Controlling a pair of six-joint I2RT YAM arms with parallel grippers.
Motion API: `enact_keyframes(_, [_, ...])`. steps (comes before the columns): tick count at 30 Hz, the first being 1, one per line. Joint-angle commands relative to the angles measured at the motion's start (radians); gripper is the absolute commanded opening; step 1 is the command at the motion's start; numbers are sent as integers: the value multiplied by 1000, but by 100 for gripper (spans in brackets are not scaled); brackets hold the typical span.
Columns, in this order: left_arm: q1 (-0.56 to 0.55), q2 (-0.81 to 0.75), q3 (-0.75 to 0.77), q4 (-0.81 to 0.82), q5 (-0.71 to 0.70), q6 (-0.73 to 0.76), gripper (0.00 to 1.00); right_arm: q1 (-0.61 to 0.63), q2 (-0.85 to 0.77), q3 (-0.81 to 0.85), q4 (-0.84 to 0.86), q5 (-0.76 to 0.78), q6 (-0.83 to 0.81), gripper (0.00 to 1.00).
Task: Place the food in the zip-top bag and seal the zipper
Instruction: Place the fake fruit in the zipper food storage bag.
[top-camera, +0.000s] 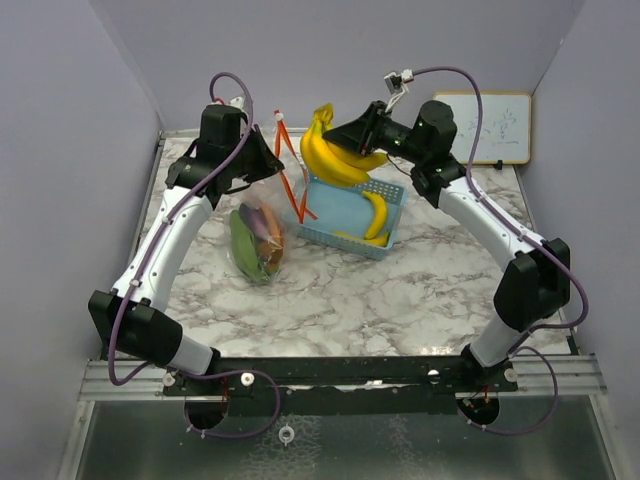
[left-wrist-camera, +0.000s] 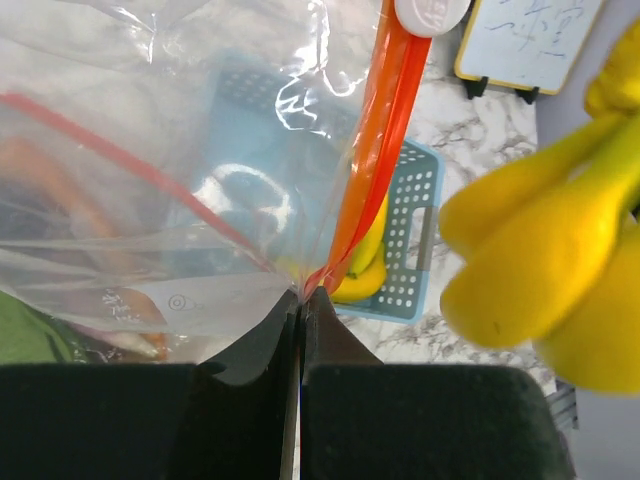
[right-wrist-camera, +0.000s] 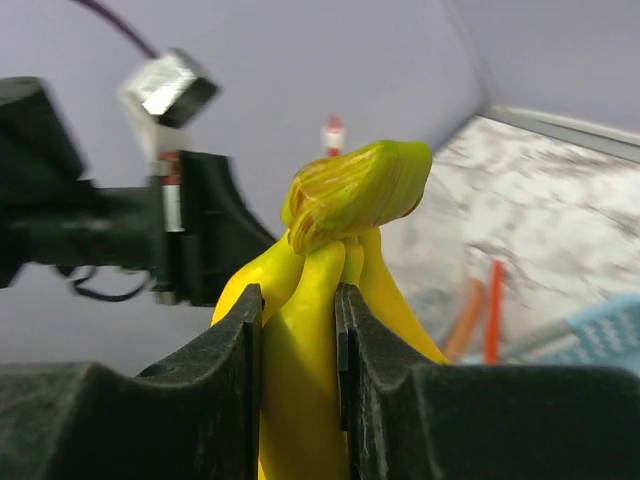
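This is a robotics lab test cell, not a kitchen. Plain lavender panels (top-camera: 350, 50) wall in a marble-patterned desk (top-camera: 380, 290) on the left, back and right. At the bottom of the top view a left arm (top-camera: 165, 250) and a right arm (top-camera: 490, 225), white and black, stand on an aluminium rail frame (top-camera: 125, 378), with purple cables (top-camera: 470, 85) looping off them. A small scribbled whiteboard (top-camera: 495, 127) leans at the upper right, and the homely things, bananas (top-camera: 335, 155), a zip-top bag (top-camera: 265, 200) and a blue mesh basket (top-camera: 335, 210), are handled by machine jaws amid bare hardware.
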Motion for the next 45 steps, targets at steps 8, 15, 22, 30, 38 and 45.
enact_keyframes(8, [-2, 23, 25, 150, 208, -210, 0, -11, 33, -149, 879, -102, 703, 2])
enact_keyframes(15, [-1, 11, -16, 211, 228, -254, 0, -11, 131, -127, 1173, 13, 989, 2])
enact_keyframes(22, [-1, -29, -37, 333, 254, -324, 0, -11, 219, -2, 1303, 145, 1140, 2])
enact_keyframes(30, [1, -91, -120, 474, 269, -389, 0, -9, 307, 139, 1337, 289, 1231, 2])
enact_keyframes(38, [0, -178, -307, 706, 233, -489, 0, 17, 322, 159, 1330, 339, 1284, 2])
enact_keyframes(45, [2, -195, -356, 746, 205, -517, 0, 51, 327, 113, 1372, 387, 1352, 2])
